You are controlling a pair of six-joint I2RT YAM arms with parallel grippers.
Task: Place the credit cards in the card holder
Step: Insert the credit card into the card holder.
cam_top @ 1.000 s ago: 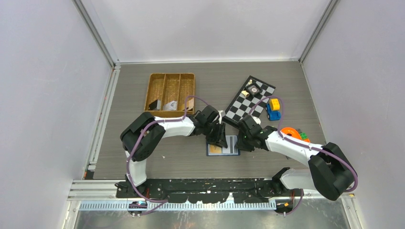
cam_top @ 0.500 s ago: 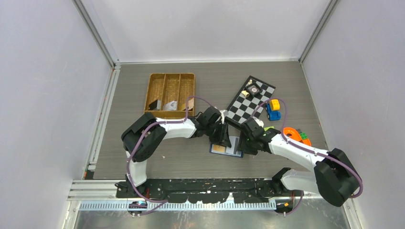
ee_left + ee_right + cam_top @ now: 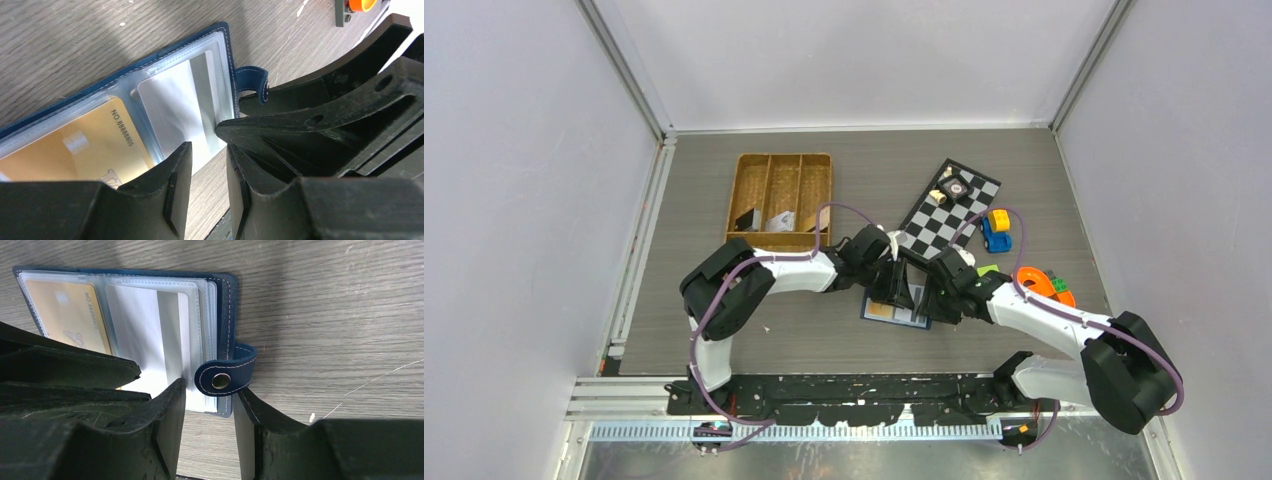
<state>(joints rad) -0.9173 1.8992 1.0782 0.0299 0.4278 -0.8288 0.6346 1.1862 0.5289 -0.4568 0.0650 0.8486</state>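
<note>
While the card holder lay open, my right gripper stood spread around its snap tab, my left gripper narrowly parted at the white card.

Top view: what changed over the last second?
The card holder slid slightly right and toward the near edge, turning a little. The left gripper followed it rightward; the right gripper barely shifted. Nothing visibly gripped or released. Tray and checkerboard stayed put.
</note>
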